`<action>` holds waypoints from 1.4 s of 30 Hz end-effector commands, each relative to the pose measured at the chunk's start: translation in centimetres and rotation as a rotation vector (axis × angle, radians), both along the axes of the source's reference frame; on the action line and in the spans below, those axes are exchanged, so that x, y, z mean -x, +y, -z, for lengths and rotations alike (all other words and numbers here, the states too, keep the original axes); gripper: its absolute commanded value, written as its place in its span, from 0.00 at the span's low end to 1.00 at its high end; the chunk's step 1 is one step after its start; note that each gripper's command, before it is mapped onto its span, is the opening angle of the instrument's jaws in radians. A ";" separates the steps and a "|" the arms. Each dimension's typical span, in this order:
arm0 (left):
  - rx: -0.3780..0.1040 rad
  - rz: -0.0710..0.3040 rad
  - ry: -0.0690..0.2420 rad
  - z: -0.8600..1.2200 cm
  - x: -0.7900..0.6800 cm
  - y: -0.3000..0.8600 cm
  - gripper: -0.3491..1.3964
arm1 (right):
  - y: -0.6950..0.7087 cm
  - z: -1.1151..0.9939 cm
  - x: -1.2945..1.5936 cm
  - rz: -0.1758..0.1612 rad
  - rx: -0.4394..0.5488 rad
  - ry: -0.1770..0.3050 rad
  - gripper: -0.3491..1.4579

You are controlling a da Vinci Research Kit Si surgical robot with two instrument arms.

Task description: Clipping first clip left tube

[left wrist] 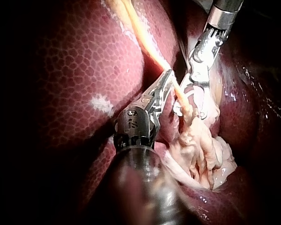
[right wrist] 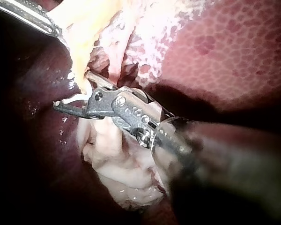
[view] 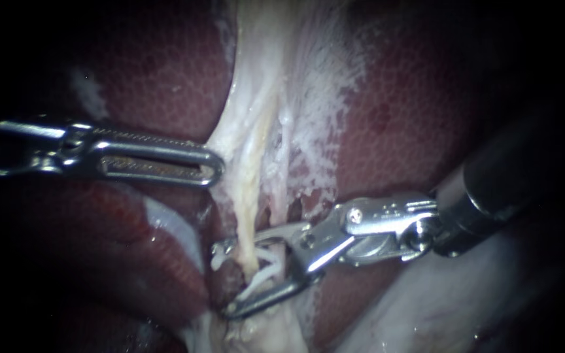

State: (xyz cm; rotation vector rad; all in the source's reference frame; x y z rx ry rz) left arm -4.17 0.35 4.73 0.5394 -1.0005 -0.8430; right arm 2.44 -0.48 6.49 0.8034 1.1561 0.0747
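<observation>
My right instrument (view: 222, 281) has its jaws standing wide, carrying a white clip (view: 264, 271) between them. They straddle the left tube (view: 251, 229), a thin yellowish strand that passes straight down through the gap, near the jaw tips and touching the clip's legs. My left instrument (view: 215, 171) lies well to the side of the right jaws and above them, its long slotted jaws closed on the edge of the pale tissue (view: 243, 131), which continues into the tube, with the mottled red liver (view: 413, 98) behind both.
</observation>
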 end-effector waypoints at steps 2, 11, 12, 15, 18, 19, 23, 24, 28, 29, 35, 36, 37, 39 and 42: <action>0.000 0.000 0.000 0.00 0.00 0.00 0.02 | -0.04 -0.08 0.01 0.002 0.000 -0.014 0.50; 0.000 0.000 0.000 -0.01 0.01 0.00 0.02 | -0.07 -0.18 -0.03 0.001 0.002 -0.021 0.49; 0.000 0.000 0.000 -0.01 0.01 0.00 0.02 | -0.07 -0.18 -0.04 0.000 -0.003 -0.024 0.49; 0.000 0.000 0.000 -0.01 0.01 0.00 0.02 | -0.07 -0.18 -0.08 -0.005 -0.010 -0.023 0.49; 0.000 0.000 0.000 -0.01 0.01 0.00 0.02 | -0.06 -0.17 -0.13 -0.011 -0.022 -0.014 0.49; 0.000 0.000 0.000 -0.01 0.01 0.00 0.02 | -0.06 -0.17 -0.14 -0.013 -0.023 -0.012 0.49; 0.001 0.000 0.000 -0.01 0.01 0.00 0.02 | -0.06 -0.17 -0.19 -0.012 -0.024 -0.012 0.49; 0.001 0.000 0.000 -0.01 0.01 0.00 0.02 | -0.05 -0.17 -0.19 -0.013 -0.029 -0.015 0.48; 0.001 0.001 0.001 -0.01 0.02 0.00 0.02 | -0.05 -0.18 -0.18 -0.011 -0.035 -0.017 0.46; 0.001 0.001 0.001 -0.01 0.02 0.00 0.02 | -0.04 -0.19 -0.17 -0.013 -0.036 -0.014 0.45; 0.001 0.001 0.001 -0.02 0.02 -0.01 0.02 | 0.00 -0.26 -0.09 -0.003 -0.031 -0.025 0.29; 0.001 0.001 0.001 -0.02 0.02 -0.01 0.02 | 0.01 -0.28 -0.06 0.000 -0.029 -0.029 0.21; 0.001 0.001 0.001 -0.02 0.02 -0.01 0.02 | 0.03 -0.30 -0.03 0.005 -0.026 -0.036 0.14; 0.001 0.001 0.001 -0.02 0.02 -0.01 0.02 | 0.05 -0.33 0.00 0.008 -0.024 -0.040 0.03; 0.001 0.001 0.001 -0.02 0.02 -0.01 0.02 | 0.09 -0.37 0.01 0.003 -0.049 -0.055 0.00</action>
